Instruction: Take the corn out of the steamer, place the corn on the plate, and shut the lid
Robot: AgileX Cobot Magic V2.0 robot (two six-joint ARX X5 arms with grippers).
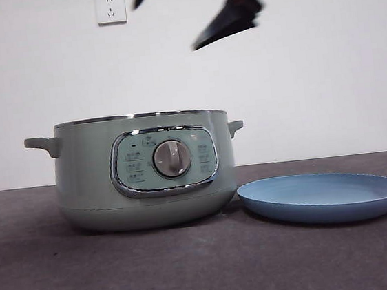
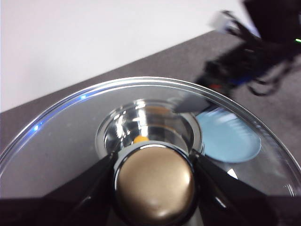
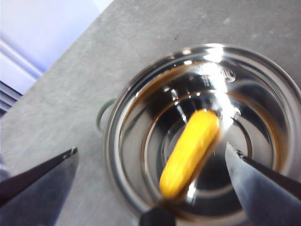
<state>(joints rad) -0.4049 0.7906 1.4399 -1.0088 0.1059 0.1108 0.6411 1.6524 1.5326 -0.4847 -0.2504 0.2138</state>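
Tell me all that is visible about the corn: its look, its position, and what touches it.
The corn is a short, smooth, yellow-orange cob piece with rounded ends. It lies on its side, slantwise, on the shiny steel floor of the open steamer, near the middle. Nothing grips it: the right pincer hangs above it with jaws open wide, one to each side, apart from it. The front view hides the corn behind the steamer's wall. No kernels can be made out; the picture is blurred.

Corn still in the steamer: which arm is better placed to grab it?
Right. The right gripper hangs open directly above the corn in the steamer; the left gripper is shut on the lid.
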